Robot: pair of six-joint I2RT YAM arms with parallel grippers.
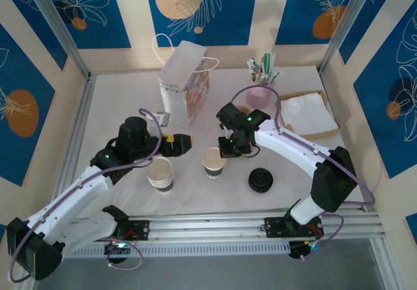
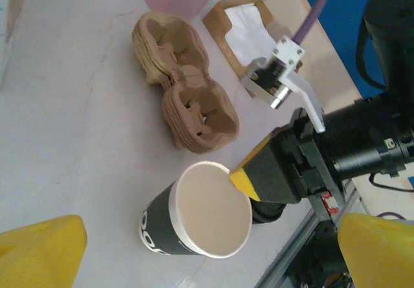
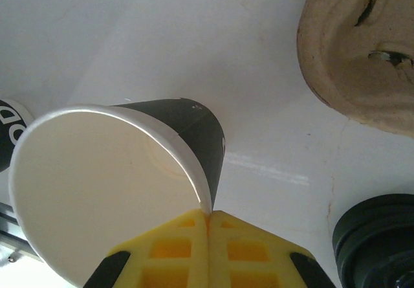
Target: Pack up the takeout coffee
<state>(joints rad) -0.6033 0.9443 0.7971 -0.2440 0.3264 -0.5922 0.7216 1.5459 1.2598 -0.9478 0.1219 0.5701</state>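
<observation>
Takeout coffee cup [image 1: 214,161] at mid-worktop [image 1: 124,101], upright, mouth open w/ cream inside showing, dark band round lower wall. Gripped at the rim by right hand [image 1: 225,148], which reaches in from the back-right. In right wrist view, yellow fingers [image 3: 252,249] clenched tight together w/ the thin paper wall pinched between, one inside the cup, one outside. Can't tell whether cup base rests on worktop or sits just off it.

Left hand [image 1: 183,145] released, just left of cup & apart from it, pointing toward it. In left wrist view, its yellow fingers [image 2: 40,250] spread wide at the two bottom corners, cup ahead of them & untouched.

Stack of lidless cups [image 1: 161,174] left of takeout coffee cup, close to left arm, apart from both hands. Black lids [image 1: 260,180] piled to the right of cup, toward front edge, not touching it. Pulp carriers [image 2: 184,107], brown, stacked just beyond cup; mostly behind right hand in top view.

Further back: white paper bag [image 1: 184,81] w/ handles, standing upright at centre-back. Pink holder [image 1: 258,96] w/ sachets & sticks at back right. Napkin tray [image 1: 307,114], brown w/ white napkins, just right of holder, near the side wall.
</observation>
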